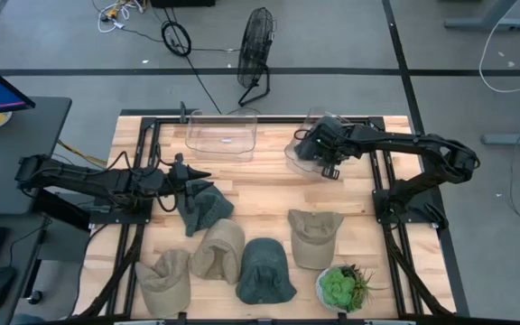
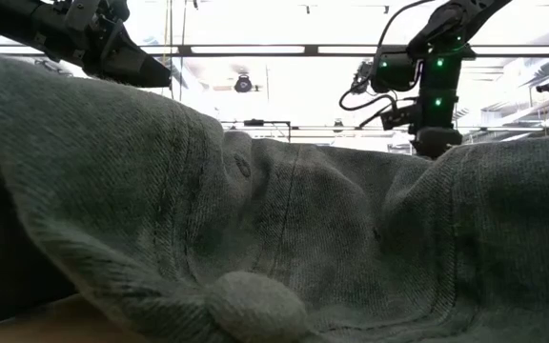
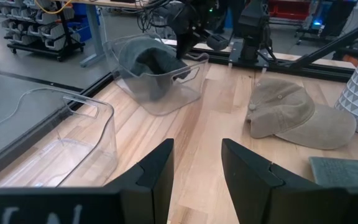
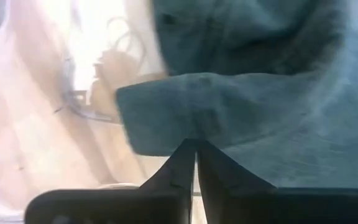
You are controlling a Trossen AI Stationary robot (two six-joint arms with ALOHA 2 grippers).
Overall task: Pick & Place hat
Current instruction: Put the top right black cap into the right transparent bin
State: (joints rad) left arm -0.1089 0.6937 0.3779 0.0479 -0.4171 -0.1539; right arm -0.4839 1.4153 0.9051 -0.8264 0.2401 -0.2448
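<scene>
Right gripper [image 1: 312,151] over far right bin [image 1: 303,153], fingers pinched together on dark hat [image 3: 145,68] lying inside it; left gripper [image 1: 197,173] fingers apart, above near-left dark hat [image 1: 202,207].

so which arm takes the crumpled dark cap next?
Left, probably. The left gripper is open and right above the crumpled dark cap. The right gripper is shut on a grey-green cap at the far clear bin.
</scene>
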